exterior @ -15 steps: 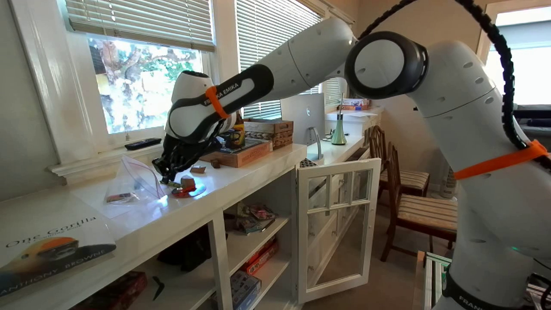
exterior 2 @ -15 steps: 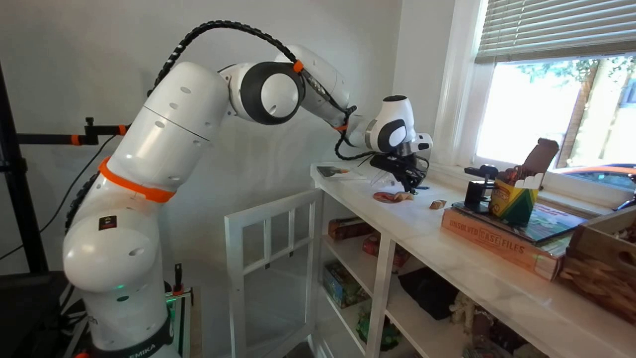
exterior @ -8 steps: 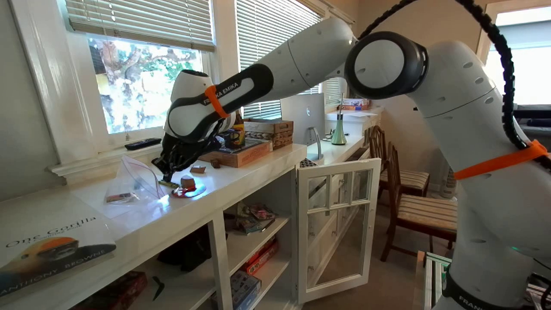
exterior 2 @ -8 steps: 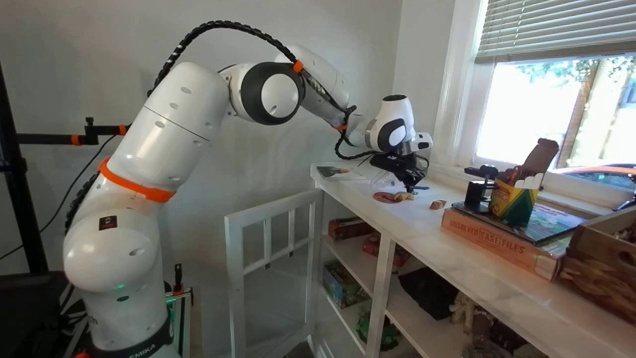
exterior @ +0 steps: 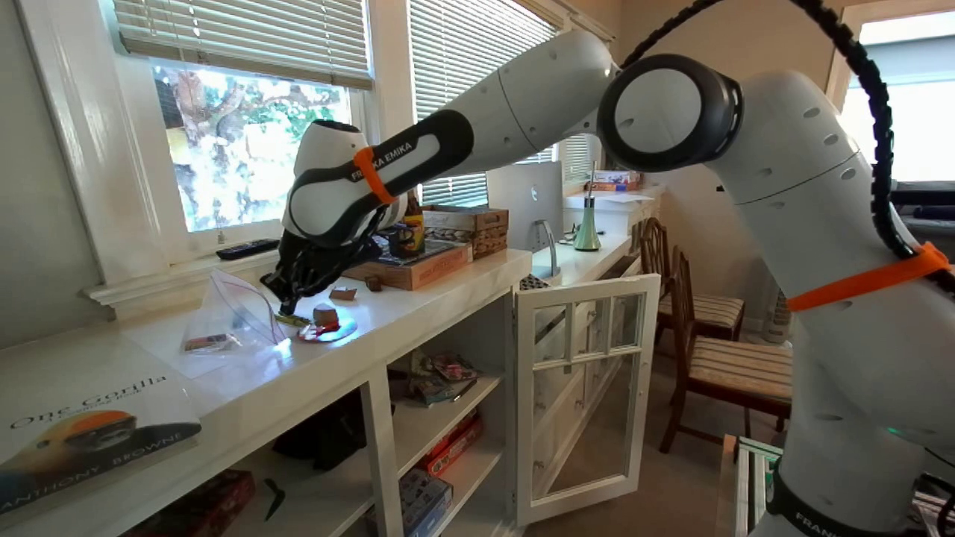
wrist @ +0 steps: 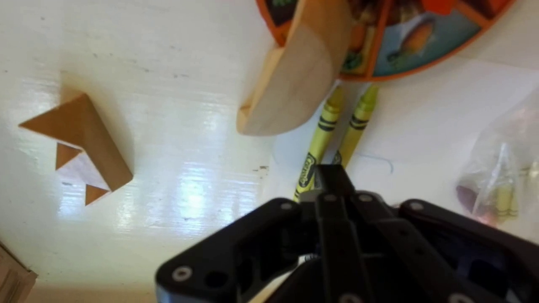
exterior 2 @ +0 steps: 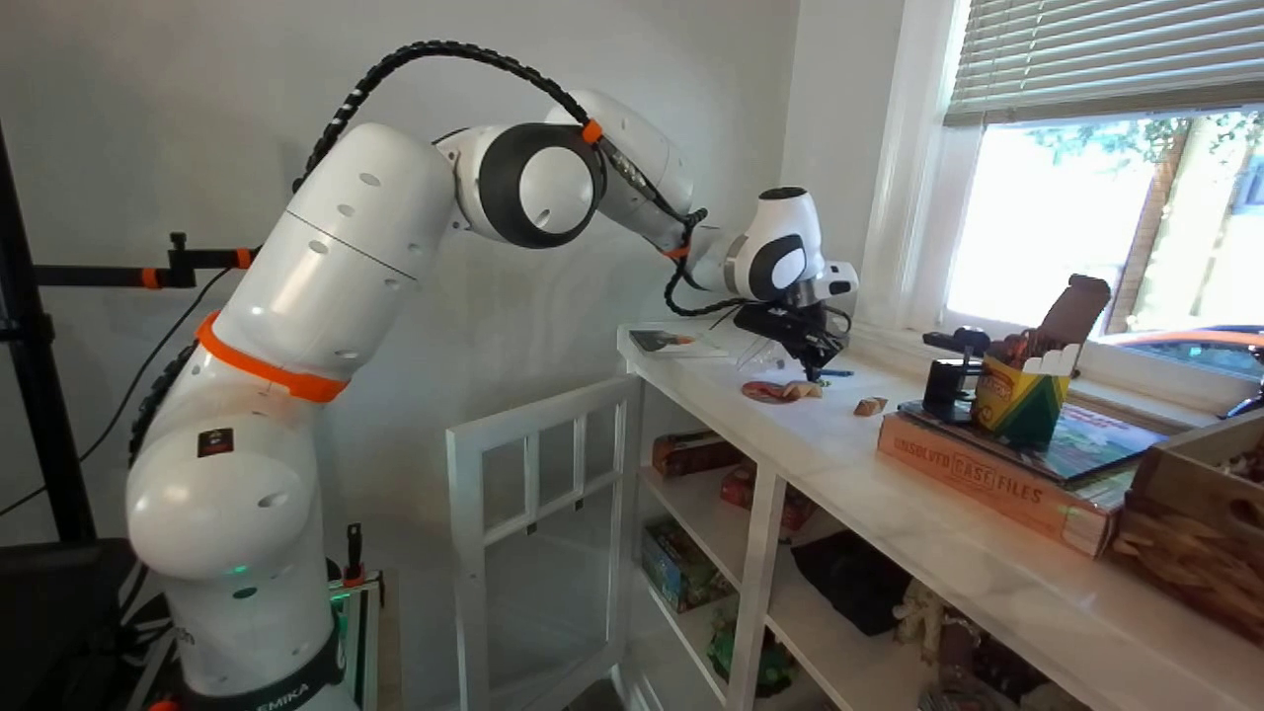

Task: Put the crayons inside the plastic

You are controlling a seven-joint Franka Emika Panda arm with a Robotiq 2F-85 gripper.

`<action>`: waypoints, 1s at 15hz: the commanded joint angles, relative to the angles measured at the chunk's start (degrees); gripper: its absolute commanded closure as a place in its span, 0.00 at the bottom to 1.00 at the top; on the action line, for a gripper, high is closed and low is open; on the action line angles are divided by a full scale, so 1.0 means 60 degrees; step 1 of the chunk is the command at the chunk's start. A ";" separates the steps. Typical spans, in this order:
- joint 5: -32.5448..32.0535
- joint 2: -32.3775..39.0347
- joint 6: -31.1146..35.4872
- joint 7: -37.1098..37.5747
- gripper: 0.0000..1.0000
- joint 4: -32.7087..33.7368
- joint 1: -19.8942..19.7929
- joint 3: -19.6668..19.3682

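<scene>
Over the white counter, has just drawn the gripper fully together, seemingly on nothing. In an exterior view, has the plastic bag at left; beneath, leaves two yellow crayons loose outside. Probably needs reopening and regrasping.

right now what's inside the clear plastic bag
In the plastic bag, the wrist view shows yellow crayon-like pieces and something purple. Crinkles and glare cover the rest, so I can't tell how much else is inside.
</scene>
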 commanded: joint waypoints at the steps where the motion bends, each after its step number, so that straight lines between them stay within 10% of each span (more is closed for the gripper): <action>1: -0.0228 0.0073 0.0087 0.0169 0.85 0.0078 0.0133 -0.0095; 7: -0.0308 -0.0025 0.0118 0.0162 0.59 -0.0006 0.0141 -0.0124; 12: -0.0350 -0.0038 0.0148 0.0176 0.91 -0.0121 0.0122 -0.0161; 15: -0.0371 -0.0045 0.0123 0.0193 0.89 -0.0112 0.0125 -0.0201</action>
